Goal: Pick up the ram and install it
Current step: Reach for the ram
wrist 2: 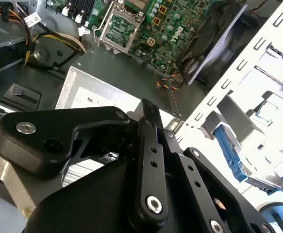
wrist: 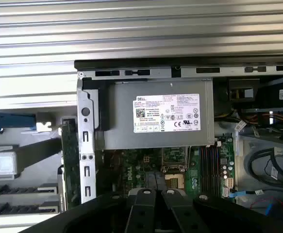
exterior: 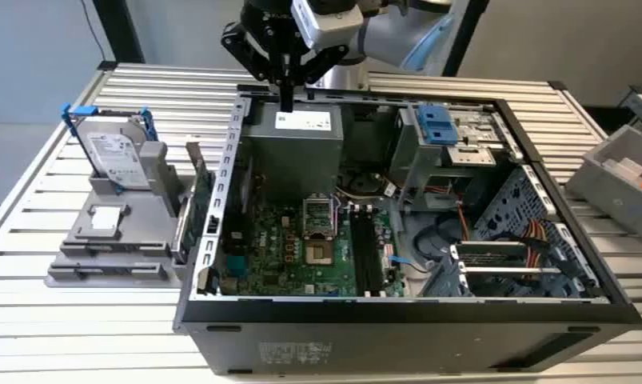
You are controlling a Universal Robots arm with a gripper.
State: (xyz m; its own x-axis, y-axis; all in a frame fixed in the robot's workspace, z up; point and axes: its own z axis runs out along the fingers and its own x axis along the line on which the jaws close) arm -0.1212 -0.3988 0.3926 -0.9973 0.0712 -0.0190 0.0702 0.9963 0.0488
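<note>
My gripper (exterior: 288, 98) hangs above the back edge of the open computer case (exterior: 406, 308), just over the grey power supply (exterior: 294, 140). Its black fingers (wrist: 143, 201) stand close together with nothing between them, so it looks shut. In the first wrist view the power supply (wrist: 158, 116) lies straight below, with the green motherboard (wrist: 131, 170) and its dark memory slots (wrist: 210, 162) beyond it. The slots (exterior: 365, 252) run beside the processor socket (exterior: 317, 228). The ram is out of view or too hidden to make out.
On the exterior view's left, a grey holder (exterior: 107, 256) carries a silver hard drive in a blue frame (exterior: 113, 152) and a green expansion card (exterior: 200, 212) on edge beside the case wall. A grey bin (exterior: 620, 172) sits at the right. The slatted metal table (exterior: 75, 320) lies all around.
</note>
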